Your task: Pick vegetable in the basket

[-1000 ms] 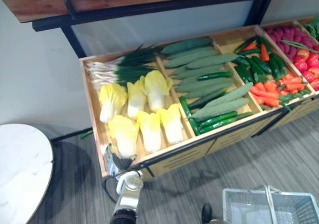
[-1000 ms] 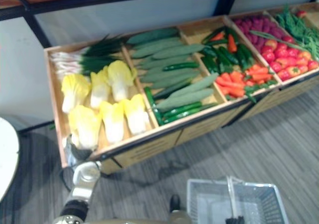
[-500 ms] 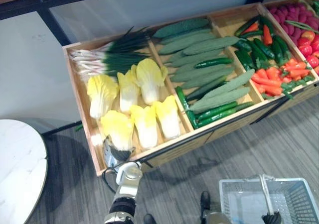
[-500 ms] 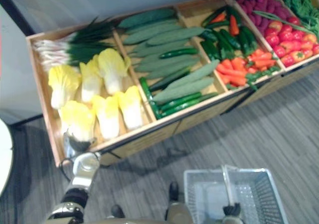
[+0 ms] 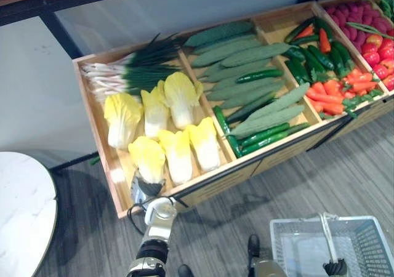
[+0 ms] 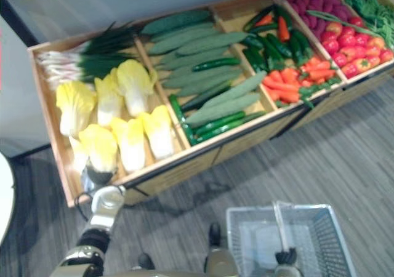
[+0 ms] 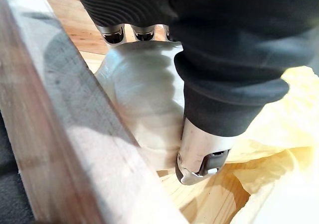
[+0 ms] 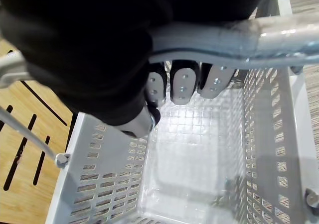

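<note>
The left hand (image 7: 224,59) has its fingers and thumb curled round the white base of a cabbage (image 7: 142,94). The cabbage lies in the front left corner of the crate (image 5: 209,188), against the front rail. The right hand (image 8: 99,50) is wrapped round the handle (image 8: 239,37) of the basket (image 8: 99,164), in front of the crate.

Each napa cabbage (image 5: 148,157) is showing yellow leaves and a white stem. The green onions (image 5: 126,75) are going from white to dark green. The cucumbers (image 5: 246,54) are looking dull green, the carrots (image 5: 326,98) bright orange. The wooden crate (image 5: 93,120) is looking light brown. The floor (image 5: 295,178) is showing grey stripes. The basket (image 8: 99,157) is looking pale grey, with rows of little holes.
</note>
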Tool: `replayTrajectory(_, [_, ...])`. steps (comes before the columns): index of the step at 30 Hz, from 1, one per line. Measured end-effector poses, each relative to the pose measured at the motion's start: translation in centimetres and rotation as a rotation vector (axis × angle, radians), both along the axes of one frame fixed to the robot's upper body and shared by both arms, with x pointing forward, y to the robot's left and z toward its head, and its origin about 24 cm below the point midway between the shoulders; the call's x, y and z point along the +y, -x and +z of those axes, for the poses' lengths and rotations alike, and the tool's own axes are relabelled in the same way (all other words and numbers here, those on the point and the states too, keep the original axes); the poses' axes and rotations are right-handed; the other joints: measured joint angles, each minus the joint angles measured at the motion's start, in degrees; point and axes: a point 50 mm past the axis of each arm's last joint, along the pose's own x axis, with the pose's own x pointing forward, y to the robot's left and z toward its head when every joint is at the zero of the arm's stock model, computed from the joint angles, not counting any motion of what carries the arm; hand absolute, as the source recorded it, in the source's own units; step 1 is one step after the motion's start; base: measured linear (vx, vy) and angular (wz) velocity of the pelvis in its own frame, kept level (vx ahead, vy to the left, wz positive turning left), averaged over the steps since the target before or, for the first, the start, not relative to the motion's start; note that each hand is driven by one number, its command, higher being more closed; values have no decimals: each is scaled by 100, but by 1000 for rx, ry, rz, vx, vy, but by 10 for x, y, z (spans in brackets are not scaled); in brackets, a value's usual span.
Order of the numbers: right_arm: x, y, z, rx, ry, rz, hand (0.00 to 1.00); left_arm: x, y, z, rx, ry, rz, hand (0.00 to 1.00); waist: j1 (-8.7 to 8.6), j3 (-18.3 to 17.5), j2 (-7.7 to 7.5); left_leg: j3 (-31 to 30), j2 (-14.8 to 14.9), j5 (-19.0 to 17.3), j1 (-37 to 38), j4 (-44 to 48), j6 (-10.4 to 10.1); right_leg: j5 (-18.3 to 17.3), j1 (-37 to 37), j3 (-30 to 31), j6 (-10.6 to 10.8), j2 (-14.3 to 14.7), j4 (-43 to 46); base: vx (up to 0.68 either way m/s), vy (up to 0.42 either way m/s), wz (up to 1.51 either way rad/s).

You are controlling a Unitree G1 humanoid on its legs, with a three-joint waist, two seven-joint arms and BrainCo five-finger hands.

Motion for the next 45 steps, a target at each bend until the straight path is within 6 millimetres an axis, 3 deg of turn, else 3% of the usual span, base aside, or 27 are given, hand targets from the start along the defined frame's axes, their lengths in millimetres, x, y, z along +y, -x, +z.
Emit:
replayTrajectory(11, [0,4,-2,14,1,-7,100,11,9,-14,40,40,35,100,-11,-3,12,0,3,-26,116,24,0,0,119,29,0,3,-4,-11,-40,-1])
replayTrajectory(21, [-2,12,-4,41,0,-17,100,11,9,-14,39,56,51,100,-28,-23,43,-207,2,-53,103,91,5,-1,225,-120,1,-33,-1,-27,-36,7])
replayTrajectory(36, [-15,35,-4,75,-18,-123,100,15,14,14,-126,47,83,100,44,-327,100,-598,-48,8,141,166,63,-2,500,-456,1,-155,63,-35,-18,13])
replayTrajectory(45, [-14,47,-6,99,-28,-163,100,21,16,55,-290,-63,39,100,156,-574,18,-422,-50,119,410,-132,28,-2,588,-340,0,-104,39,-25,-16,-7])
